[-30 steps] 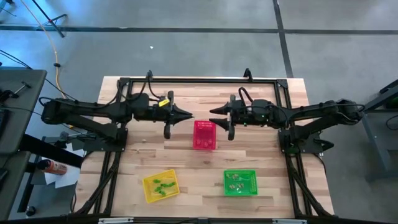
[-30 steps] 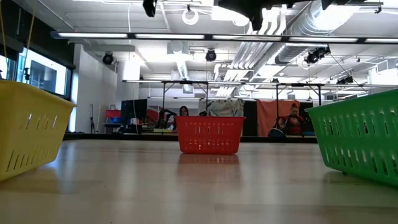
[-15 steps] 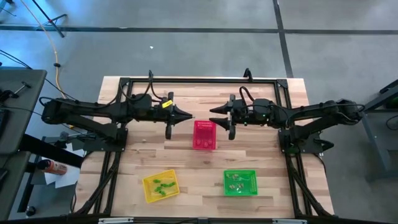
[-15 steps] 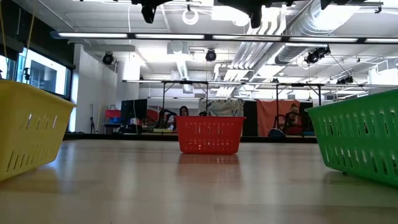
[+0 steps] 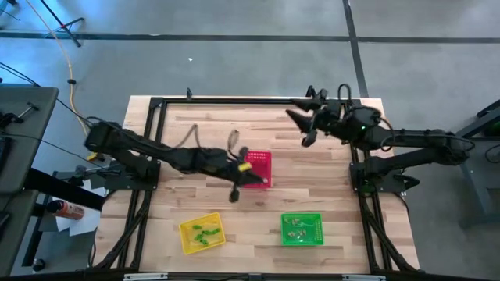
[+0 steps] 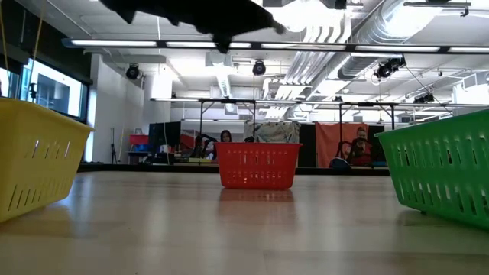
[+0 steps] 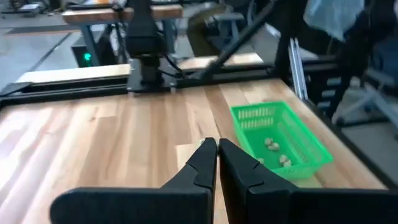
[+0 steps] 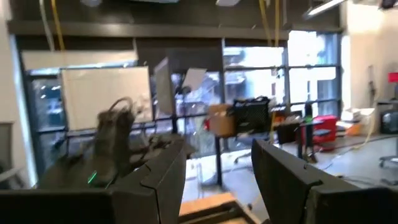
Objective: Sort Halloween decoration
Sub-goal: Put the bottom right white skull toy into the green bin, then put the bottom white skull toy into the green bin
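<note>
Three mesh baskets stand on the wooden table. The yellow basket (image 5: 201, 232) holds green trinkets (image 5: 205, 232). In the green basket (image 5: 301, 229) lie pale trinkets (image 7: 275, 151). The red basket (image 5: 259, 166) stands mid-table. My left gripper (image 5: 260, 179) reaches over the red basket's near left part, shut, with a small pale trinket at its fingertips (image 7: 217, 163). My right gripper (image 5: 291, 116) is raised near the table's far right corner, open and empty (image 8: 217, 180).
A black frame (image 5: 250, 100) runs along the table's far and side edges. Bare wood lies between the red basket and the two near baskets. In the low view the left arm (image 6: 206, 15) shows dark at the top, well above the red basket (image 6: 258, 165).
My left gripper has swung from left of the red basket toward the table's right and near side and has sunk, ending over the basket, still shut. My right gripper has drawn back toward the far right corner, risen and tipped upward, still open. The baskets have stayed put.
</note>
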You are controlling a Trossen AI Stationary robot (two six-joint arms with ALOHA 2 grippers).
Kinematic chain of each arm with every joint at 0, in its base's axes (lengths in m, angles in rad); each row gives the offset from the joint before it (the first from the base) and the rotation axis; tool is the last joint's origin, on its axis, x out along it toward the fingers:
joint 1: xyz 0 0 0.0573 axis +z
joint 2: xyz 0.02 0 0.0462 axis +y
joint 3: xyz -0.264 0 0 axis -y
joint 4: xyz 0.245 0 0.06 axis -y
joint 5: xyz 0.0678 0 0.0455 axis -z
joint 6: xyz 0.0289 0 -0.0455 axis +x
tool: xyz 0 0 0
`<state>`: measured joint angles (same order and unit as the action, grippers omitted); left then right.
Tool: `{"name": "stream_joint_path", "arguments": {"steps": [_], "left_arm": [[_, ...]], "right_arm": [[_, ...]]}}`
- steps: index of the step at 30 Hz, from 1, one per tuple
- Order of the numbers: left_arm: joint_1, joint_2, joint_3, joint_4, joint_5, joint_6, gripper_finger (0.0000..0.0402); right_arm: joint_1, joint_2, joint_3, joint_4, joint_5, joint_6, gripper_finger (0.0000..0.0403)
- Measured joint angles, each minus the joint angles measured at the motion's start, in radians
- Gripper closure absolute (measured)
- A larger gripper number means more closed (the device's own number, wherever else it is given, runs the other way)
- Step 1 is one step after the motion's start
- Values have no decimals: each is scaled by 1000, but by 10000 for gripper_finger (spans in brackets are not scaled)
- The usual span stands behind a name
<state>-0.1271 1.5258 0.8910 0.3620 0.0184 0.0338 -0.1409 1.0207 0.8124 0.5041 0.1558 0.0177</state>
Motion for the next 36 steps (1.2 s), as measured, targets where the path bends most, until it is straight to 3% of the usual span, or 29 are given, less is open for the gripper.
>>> {"name": "stream_joint_path", "arguments": {"steps": [4, 13, 19, 29, 36], "left_arm": [[-24, 154, 121, 2, 17, 85, 399], [-54, 492, 450, -1, 277, 191, 399], [-77, 623, 577, 1, 393, 185, 399], [-82, 682, 591, -13, 412, 152, 389], [-21, 534, 593, -196, 253, 145, 348]], "right_arm": [[-39, -37, 0, -27, 0, 0, 226], [-76, -47, 0, -165, -1, 0, 226], [-76, -46, 0, -187, -2, 0, 226], [-76, -46, 0, -187, -2, 0, 226], [-76, -46, 0, -174, -2, 0, 226]]}}
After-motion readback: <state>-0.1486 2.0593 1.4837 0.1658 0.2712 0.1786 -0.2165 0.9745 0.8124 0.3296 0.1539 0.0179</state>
